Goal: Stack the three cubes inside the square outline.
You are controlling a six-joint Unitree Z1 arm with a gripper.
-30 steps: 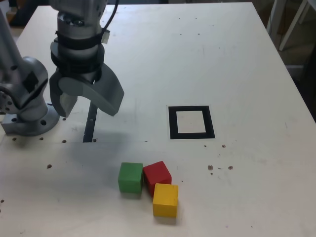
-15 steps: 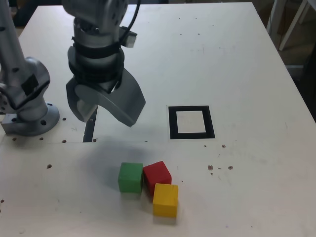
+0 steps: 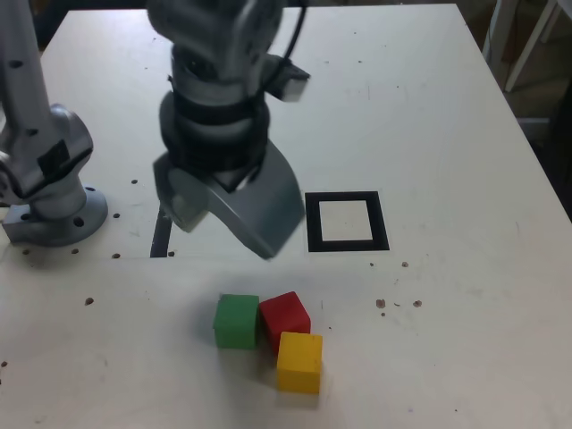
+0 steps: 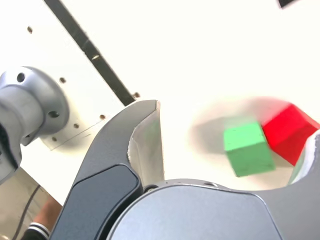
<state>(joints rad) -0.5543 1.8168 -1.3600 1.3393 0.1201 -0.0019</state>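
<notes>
Three small matte cubes sit below the thick black square outline, none inside: green cube, red cube touching it, yellow cube against the red. The grey gripper hangs above them, jaws wide and empty. Descending on the green cube risks nudging its touching neighbours.

Wrist view: gripper jaws spread wide, nothing held. Only 2 cubes visible: green cube sits in the gap, blurred, w/ red cube touching it, partly cut off by 1 jaw. Black strip runs across the white top. Grey arm base beside the other jaw.
</notes>
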